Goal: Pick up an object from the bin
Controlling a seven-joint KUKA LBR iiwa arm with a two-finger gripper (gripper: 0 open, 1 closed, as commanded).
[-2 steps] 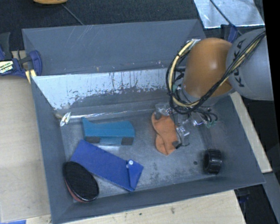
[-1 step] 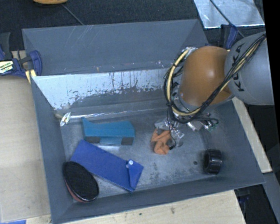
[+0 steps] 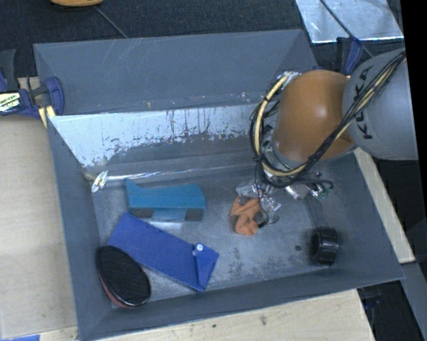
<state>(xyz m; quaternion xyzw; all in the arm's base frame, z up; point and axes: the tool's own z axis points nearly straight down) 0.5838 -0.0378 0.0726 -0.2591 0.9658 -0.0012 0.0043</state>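
My gripper is low in the bin, right of centre, under the arm's orange cover. Its metal fingertips sit at the right side of a small crumpled orange thing on the bin floor, touching or nearly touching it. Whether that thing is between the fingers is hidden. A small black round cap-like thing lies below and to the right of the gripper, apart from it.
A teal block lies left of centre. A dark blue flat pouch lies tilted below it, and a black oval brush-like thing rests in the bottom left corner. A bit of clear wrap lies at the back left.
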